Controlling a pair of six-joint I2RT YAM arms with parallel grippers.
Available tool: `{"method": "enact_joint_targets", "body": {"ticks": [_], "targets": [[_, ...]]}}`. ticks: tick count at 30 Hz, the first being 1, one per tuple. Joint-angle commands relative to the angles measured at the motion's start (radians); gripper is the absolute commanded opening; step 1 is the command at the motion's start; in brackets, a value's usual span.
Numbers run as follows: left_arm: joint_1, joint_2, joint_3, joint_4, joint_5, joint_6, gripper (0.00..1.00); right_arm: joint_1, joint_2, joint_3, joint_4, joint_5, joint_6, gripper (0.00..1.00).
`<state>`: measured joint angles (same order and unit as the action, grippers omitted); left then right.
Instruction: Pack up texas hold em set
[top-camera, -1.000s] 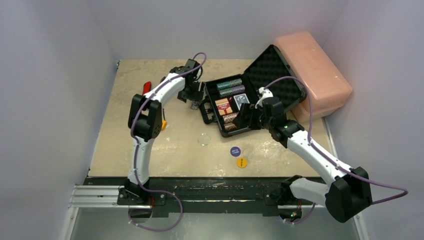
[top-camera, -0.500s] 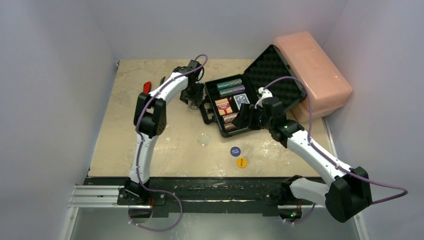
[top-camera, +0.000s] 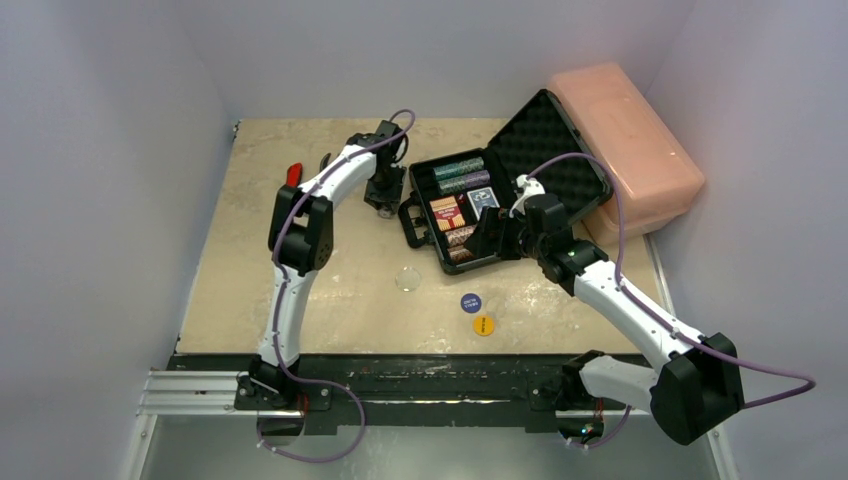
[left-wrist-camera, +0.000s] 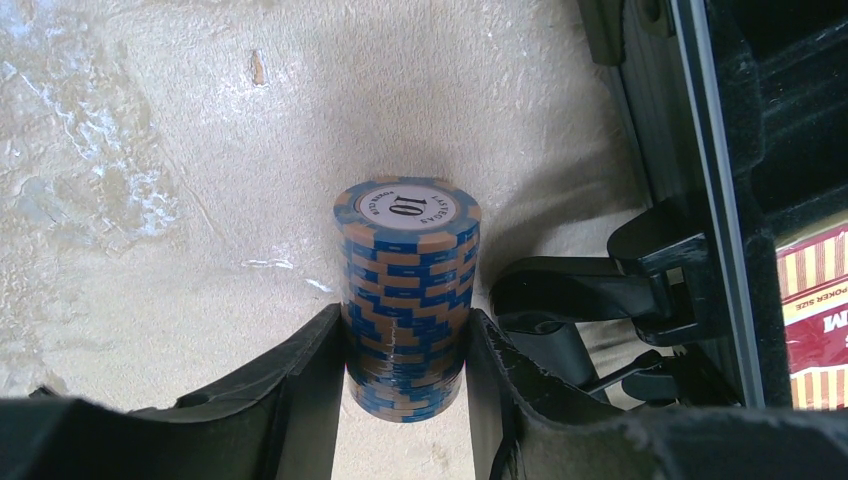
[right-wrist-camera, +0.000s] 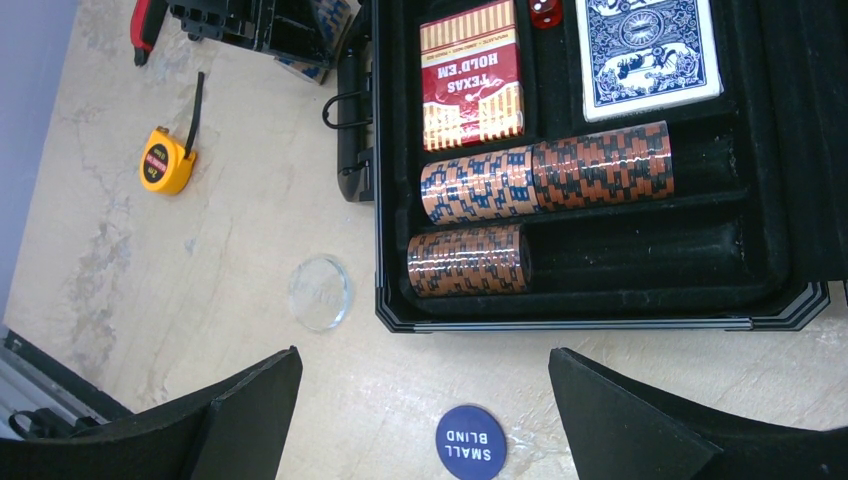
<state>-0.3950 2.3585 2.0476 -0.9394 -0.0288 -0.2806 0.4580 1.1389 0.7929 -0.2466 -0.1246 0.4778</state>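
Where the overhead view takes in the whole table (top-camera: 300, 290), the briefcase (top-camera: 470, 262) lies open right of centre, with its lid leaning back toward the pink box (top-camera: 625, 150).
- Left gripper (top-camera: 384, 203): down at the table, just beside the handle side of the briefcase.
- Right gripper (top-camera: 497, 237): above the near edge of the briefcase.
- Loose near the front: clear disc (top-camera: 408, 279), blue button (top-camera: 471, 302), yellow button (top-camera: 484, 325).
- Pliers (top-camera: 293, 175): far left, well apart.

Left wrist view.
- Chip stack (left-wrist-camera: 405, 290): upright on the table, top chip marked 10, near the case handle (left-wrist-camera: 560, 300).
- Claw: its fingers (left-wrist-camera: 300, 390) lie against both flanks of the stack's lower half, so it grips the stack.
- Handling, by judgement: the loose discs are dense and smooth-edged, and only side pressure keeps them in a column. The chips above the pads may slide or spill if tilted. The best hold is squarely across the middle, kept vertical.
- Obstruction: the handle and the case wall stand between the stack and the tray, so it likely has to be lifted over them.

Right wrist view.
- Claw: spread wide, with nothing between its fingers.
- In the tray: red deck (right-wrist-camera: 470, 75), blue deck (right-wrist-camera: 650, 50), red die (right-wrist-camera: 545, 12), a longer chip row (right-wrist-camera: 545, 170) and a short chip row (right-wrist-camera: 468, 262) with free trough beside it.
- Tape measure (right-wrist-camera: 165, 165): on the table to the left, not part of the set.
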Motion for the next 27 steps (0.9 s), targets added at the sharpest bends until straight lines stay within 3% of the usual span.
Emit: {"method": "enact_joint_targets", "body": {"ticks": [1,15,27], "targets": [[0.005,-0.065,-0.022,0.032,0.023,-0.016,0.0,0.002,0.0,-0.006,0.029,-0.021,0.001,0.99],[0.005,-0.315,-0.143,0.047,0.118,-0.025,0.0,0.002,-0.039,-0.037,0.151,-0.133,0.069,0.99],[0.004,-0.534,-0.248,0.007,0.311,-0.05,0.0,0.001,-0.086,-0.11,0.399,-0.22,0.195,0.99]]}}
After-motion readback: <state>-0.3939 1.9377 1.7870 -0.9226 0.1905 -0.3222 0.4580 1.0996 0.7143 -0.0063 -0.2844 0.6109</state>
